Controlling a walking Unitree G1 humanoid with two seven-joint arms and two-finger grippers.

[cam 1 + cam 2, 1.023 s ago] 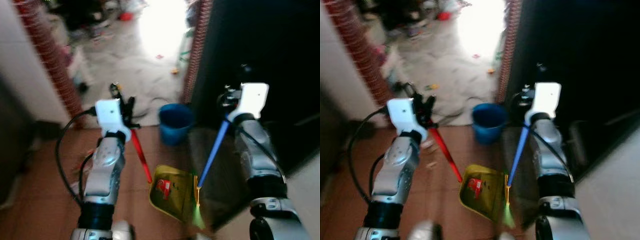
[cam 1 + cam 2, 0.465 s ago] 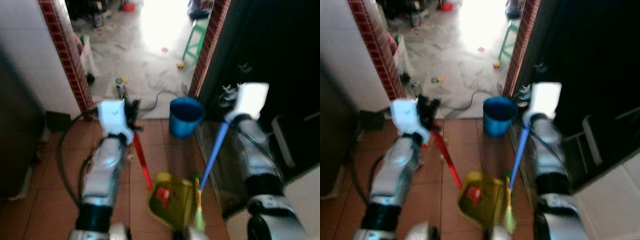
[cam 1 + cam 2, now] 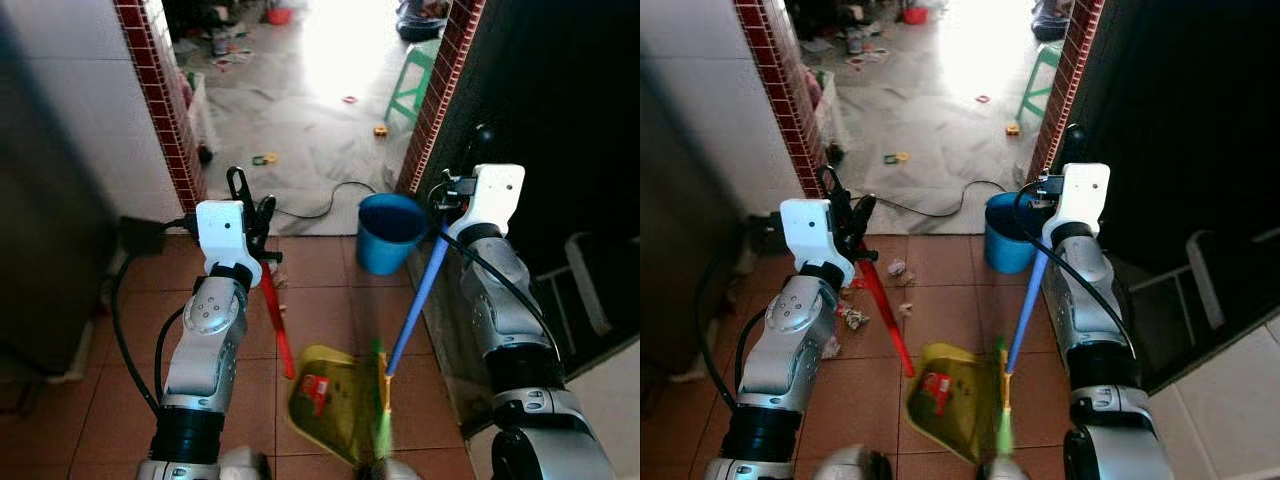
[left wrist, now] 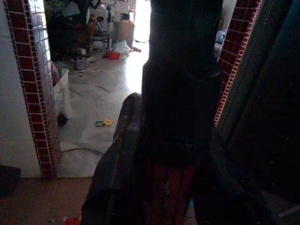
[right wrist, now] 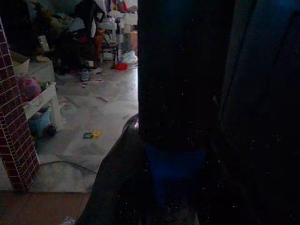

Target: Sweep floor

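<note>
below right gripper (image 3: 447,196), blue broom (image 3: 415,305)

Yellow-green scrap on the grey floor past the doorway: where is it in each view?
Left eye: yellow-green scrap right of the red-tiled pillar.
Right eye: same spot.
Left wrist: between pillar and red handle, at.
Right wrist: between pillar and blue handle, at.
Shared landmark: the pillar.

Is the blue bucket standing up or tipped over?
Standing up. The blue bucket sits on the floor with its round open top facing up.
</note>
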